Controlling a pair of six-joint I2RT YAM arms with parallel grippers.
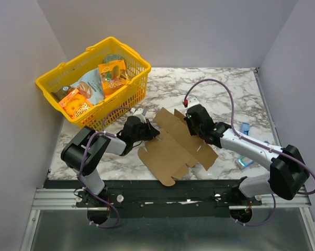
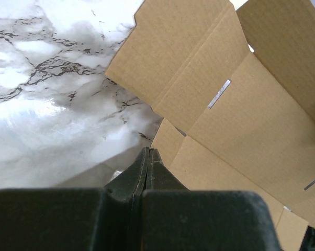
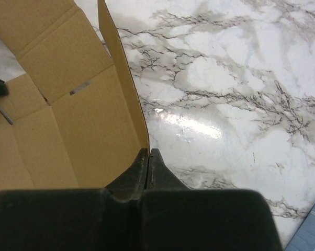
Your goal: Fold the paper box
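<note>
The paper box (image 1: 173,146) lay unfolded mid-way across the table (image 1: 225,89), between the arms; left end effector (image 2: 148,151) and right end effector (image 3: 148,151) were both pressed together, tips at its left and right edges. Risk: the glossy marble gave no bite, so a push could skate the sheet instead of bending a crease. Card was plain brown, matte, die-cut with creases, slots and rounded tabs; the right flap stood up.

The left arm (image 1: 102,144) reaches from the near edge of the table (image 1: 225,89), forearm angled inward and low. The left gripper (image 1: 153,133) is fully closed, fingertips (image 2: 148,157) touching. The right arm (image 1: 251,146) mirrors this pose. The right gripper (image 1: 191,124) is likewise closed.
</note>
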